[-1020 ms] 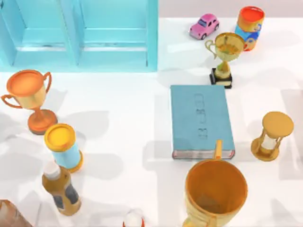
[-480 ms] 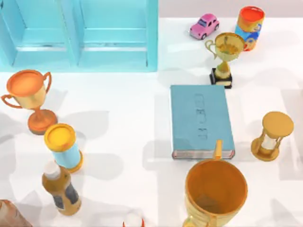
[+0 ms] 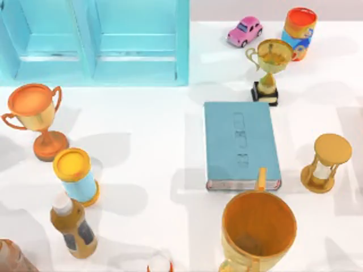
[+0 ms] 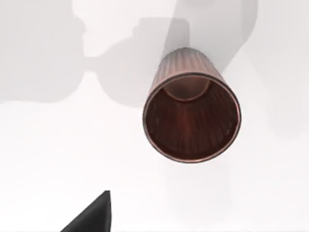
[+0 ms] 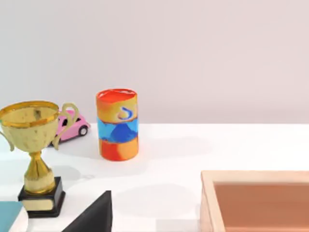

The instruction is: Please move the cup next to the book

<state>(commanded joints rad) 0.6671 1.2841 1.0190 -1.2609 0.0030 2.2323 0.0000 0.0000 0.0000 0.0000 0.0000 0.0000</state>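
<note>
Top view, worktop: the worktop (image 3: 153,141) is white and glossy, with soft grey shadows lying across it.
Back of scene: a pale blue cabinet (image 3: 96,39) stands at 11 o'clock; the right wrist view shows a plain pale grey wall (image 5: 193,53) behind the worktop.
Book: the book (image 3: 241,145) lies flat, slightly to 3 o'clock from the middle, with its pale page edges toward 6 o'clock.
Cup: in the left wrist view the cup (image 4: 191,113) stands upright on the bare white surface, seen from above into its dark inside.
Left gripper: one dark fingertip (image 4: 91,216) shows, apart from the cup; open or closed, I cannot tell.
Right gripper: one dark fingertip (image 5: 94,215) shows; I cannot tell its state.
Near the book: an orange mug (image 3: 258,231) at 6 o'clock, a gold trophy (image 3: 269,68) at 12 o'clock.
</note>
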